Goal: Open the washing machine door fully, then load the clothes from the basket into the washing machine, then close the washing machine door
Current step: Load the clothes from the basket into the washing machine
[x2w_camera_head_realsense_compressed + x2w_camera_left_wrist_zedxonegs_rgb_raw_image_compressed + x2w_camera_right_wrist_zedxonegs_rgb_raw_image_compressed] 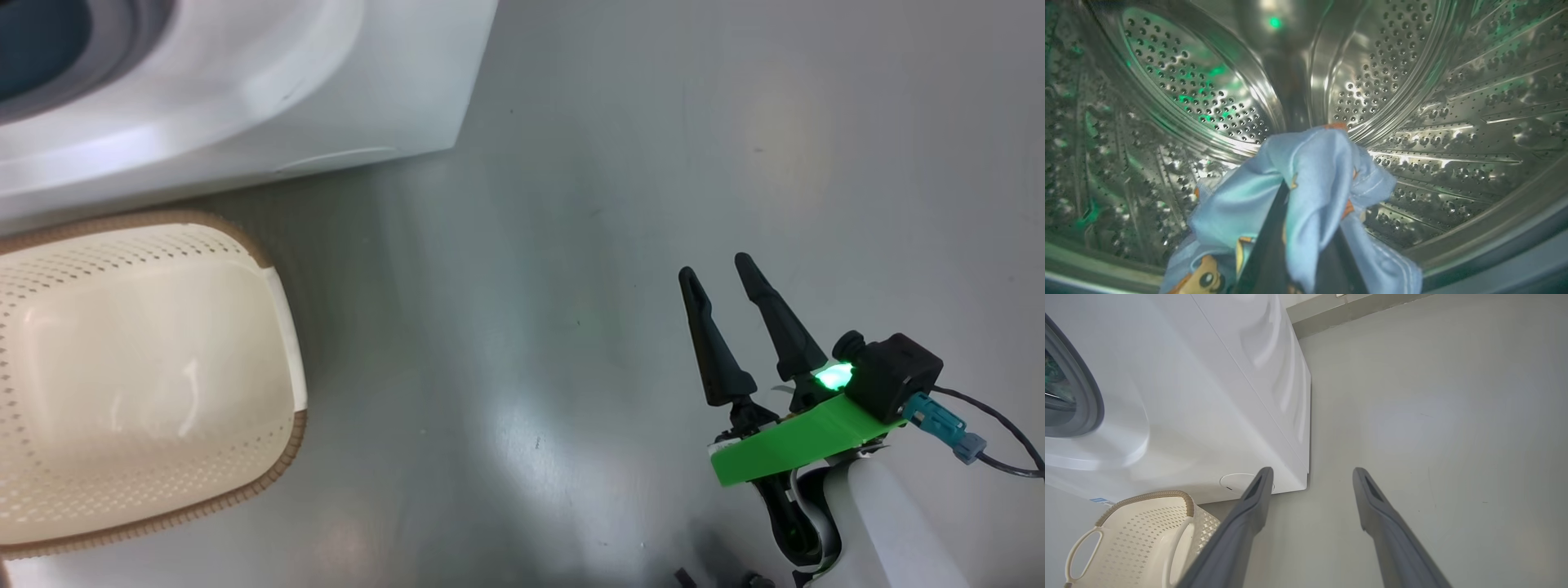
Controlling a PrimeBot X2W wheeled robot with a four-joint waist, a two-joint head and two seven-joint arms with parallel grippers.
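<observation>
Surroundings: grey floor, edge strip.
The glossy grey floor [588, 245] is throwing back soft light: a pale patch is glowing toward the upper right of the head view, and a brighter streak is showing lower down near the centre. A few small dark specks are dotting the surface. In the right wrist view a darker strip [1355, 312] is running along the floor's far edge.

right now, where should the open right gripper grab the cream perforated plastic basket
Probably the looped side handle of the cream perforated plastic basket, from above: its open slot lets one finger through, and the basket stands upright and empty.
</observation>
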